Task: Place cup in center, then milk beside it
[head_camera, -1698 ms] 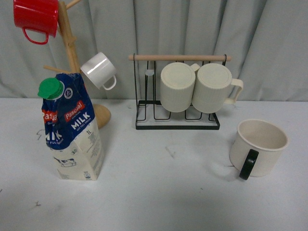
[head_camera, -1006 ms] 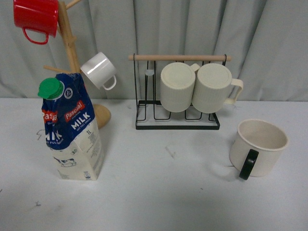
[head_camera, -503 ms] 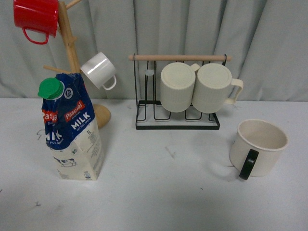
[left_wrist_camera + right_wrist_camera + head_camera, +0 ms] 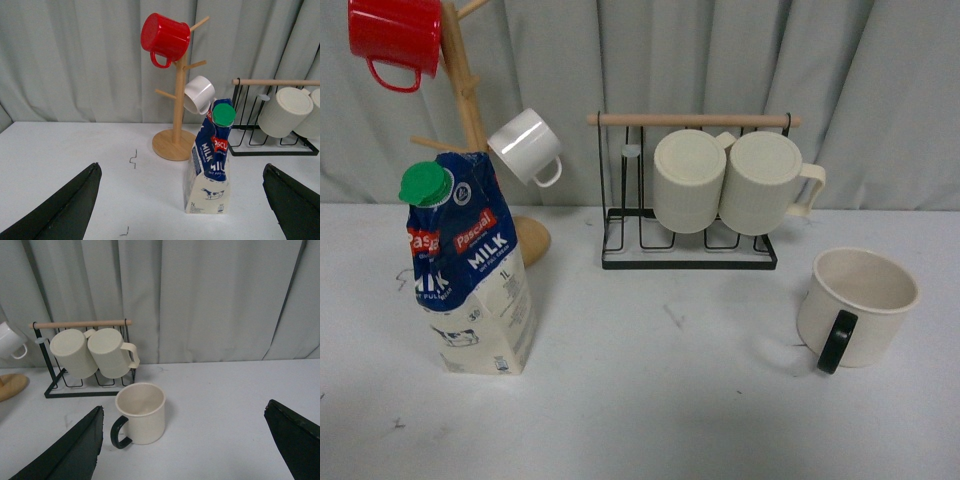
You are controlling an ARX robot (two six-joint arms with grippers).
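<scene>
cup (image 4: 857, 305): we see it upright at the right side of the table (image 4: 650, 420), mouth up, black handle turned toward us. it stands in front of and to the right of the rack (image 4: 690, 263), apart from it.
milk (image 4: 470, 270): upright at the left side, green cap on top, its upper part creased. it is just in front of the mug tree (image 4: 466, 95) base; we cannot tell if they touch.
open middle: between milk and cup we find a wide bare stretch of table, running from the rack's front bar toward us.
back edge: the table ends at the curtain (image 4: 720, 60); rack and tree stand near that edge.
hanging things: two cream mugs (image 4: 690, 180) on the rack's black wires; a red mug (image 4: 395, 35) and a small white cup (image 4: 525, 145) on the tree.
left gripper (image 4: 181, 167): jaws spread wide, holding nothing, above the table, with the milk (image 4: 210, 165) ahead between them.
right gripper (image 4: 185, 407): jaws also spread wide and empty, with the cup (image 4: 141, 412) ahead, nearer one jaw.
</scene>
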